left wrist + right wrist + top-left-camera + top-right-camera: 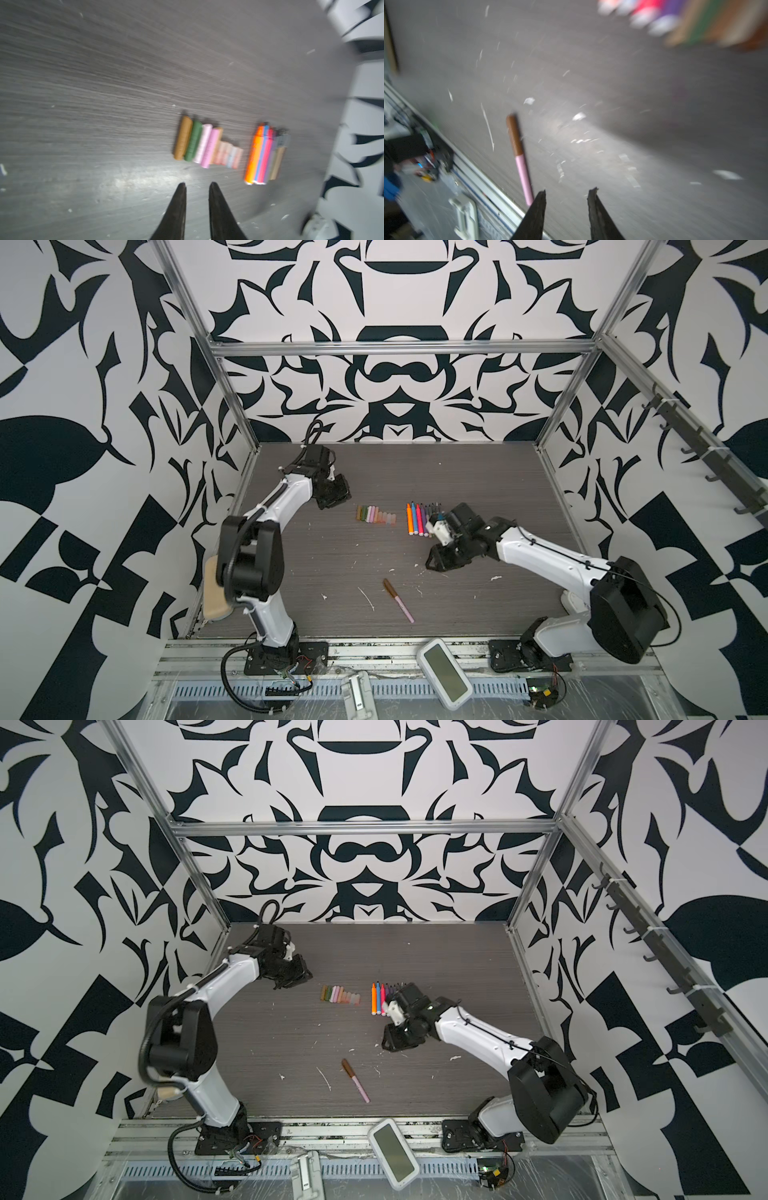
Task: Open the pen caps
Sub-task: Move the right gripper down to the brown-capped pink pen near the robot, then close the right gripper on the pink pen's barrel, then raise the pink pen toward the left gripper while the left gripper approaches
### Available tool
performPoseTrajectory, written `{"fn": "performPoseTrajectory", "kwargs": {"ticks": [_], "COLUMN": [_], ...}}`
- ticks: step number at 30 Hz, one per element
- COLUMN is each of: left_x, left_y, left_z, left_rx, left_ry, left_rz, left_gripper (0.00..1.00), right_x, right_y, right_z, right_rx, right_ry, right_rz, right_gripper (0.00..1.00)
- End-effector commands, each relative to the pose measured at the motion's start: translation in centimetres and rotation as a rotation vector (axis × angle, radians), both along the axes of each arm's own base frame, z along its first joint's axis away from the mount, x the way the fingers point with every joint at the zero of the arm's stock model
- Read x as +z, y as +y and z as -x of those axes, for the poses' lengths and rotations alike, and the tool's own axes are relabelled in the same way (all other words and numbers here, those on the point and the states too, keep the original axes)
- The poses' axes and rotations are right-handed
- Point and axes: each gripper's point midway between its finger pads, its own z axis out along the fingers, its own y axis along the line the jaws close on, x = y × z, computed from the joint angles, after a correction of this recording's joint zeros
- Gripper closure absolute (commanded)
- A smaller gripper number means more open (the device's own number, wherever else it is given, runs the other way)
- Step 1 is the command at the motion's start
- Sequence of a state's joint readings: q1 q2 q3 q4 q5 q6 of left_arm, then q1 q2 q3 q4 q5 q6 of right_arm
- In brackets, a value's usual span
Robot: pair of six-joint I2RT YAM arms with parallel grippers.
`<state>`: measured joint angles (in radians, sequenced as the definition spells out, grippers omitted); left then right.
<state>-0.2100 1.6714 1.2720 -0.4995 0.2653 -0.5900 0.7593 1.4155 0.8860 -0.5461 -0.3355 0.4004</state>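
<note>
Grey wood-grain tabletop [332, 564] flecked with white scraps [368, 599], inside a booth of black-and-white patterned walls [395, 377]. Nearest, on the front rail [374, 649], lies a white device [444, 674] with a grey screen, no part of the task.

Next, alone on the near half of the table, is the one capped pen [398, 600]. Its brown cap [513, 135] is seated on a pink barrel [524, 176], and it lies at a slant with the cap end farther off. Beyond it and to the right hangs the right gripper [566, 191], jaws parted with nothing between them. In its wrist view the barrel end lies just beside one fingertip, though blur leaves it uncertain whether they touch.

Farther, at mid-table, the row of caps [376, 515], already off, lies side by side. Just to its right is the row of pens [419, 519], uncapped, tips toward the far wall. Farthest, left of the caps, hangs the left gripper [196, 185], jaws likewise parted and empty.

Step in hand, by judgement: taking up the last capped pen. To do it well:
- Close across the pink barrel, square to its length and clear of the cap seam, so that the cap end stays free for the other gripper.
- Pull straight along the pen's axis, without bending.
- Keep the pinch square, since a light, round barrel may roll away under a skewed one.
</note>
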Motion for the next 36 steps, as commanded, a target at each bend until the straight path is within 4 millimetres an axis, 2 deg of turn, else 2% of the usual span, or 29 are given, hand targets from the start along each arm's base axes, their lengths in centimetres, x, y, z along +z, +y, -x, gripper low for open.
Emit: {"fn": "performPoseTrajectory", "kwargs": {"ticks": [1, 4, 7, 10, 13, 20, 25, 27, 30, 33, 36], "left_x": [2.6, 4.3, 5.1, 5.1, 6.1, 7.5, 8.1, 8.2, 8.3, 8.1, 7.7], "left_y": [0.0, 0.7, 1.8, 2.7, 3.7, 6.8, 7.8, 8.5, 9.2, 9.2, 7.5], "left_z": [-0.4, 0.8, 1.7, 2.4, 3.3, 5.2, 6.3, 6.8, 7.1, 7.3, 6.8], "left_rx": [0.081, 0.118, 0.157, 0.199, 0.246, 0.357, 0.407, 0.448, 0.503, 0.543, 0.474], "left_ry": [-0.169, -0.292, -0.352, -0.357, -0.378, -0.411, -0.395, -0.375, -0.372, -0.333, -0.252], "left_rz": [0.099, 0.126, 0.113, 0.099, 0.089, -0.012, -0.036, -0.048, -0.044, -0.014, 0.003], "left_gripper": [0.74, 0.70, 0.69, 0.69, 0.70, 0.70, 0.69, 0.66, 0.65, 0.64, 0.67], "right_x": [-0.7, -1.6, -2.5, -3.5, -4.3, -6.4, -7.0, -7.3, -8.2, -8.2, -7.3], "right_y": [1.5, 2.6, 3.5, 4.1, 4.9, 5.1, 5.1, 5.7, 6.0, 5.7, 5.2], "right_z": [1.5, 3.7, 5.5, 6.7, 7.6, 7.9, 7.6, 7.9, 8.2, 7.8, 6.9], "right_rx": [0.025, 0.080, 0.121, 0.136, 0.143, 0.139, 0.128, 0.142, 0.161, 0.168, 0.167], "right_ry": [-0.098, -0.127, -0.150, -0.164, -0.162, -0.146, -0.151, -0.134, -0.093, -0.081, -0.071], "right_rz": [0.083, 0.132, 0.180, 0.226, 0.243, 0.332, 0.365, 0.348, 0.335, 0.338, 0.304], "right_gripper": [0.63, 0.63, 0.63, 0.65, 0.66, 0.72, 0.77, 0.78, 0.87, 1.00, 1.00]}}
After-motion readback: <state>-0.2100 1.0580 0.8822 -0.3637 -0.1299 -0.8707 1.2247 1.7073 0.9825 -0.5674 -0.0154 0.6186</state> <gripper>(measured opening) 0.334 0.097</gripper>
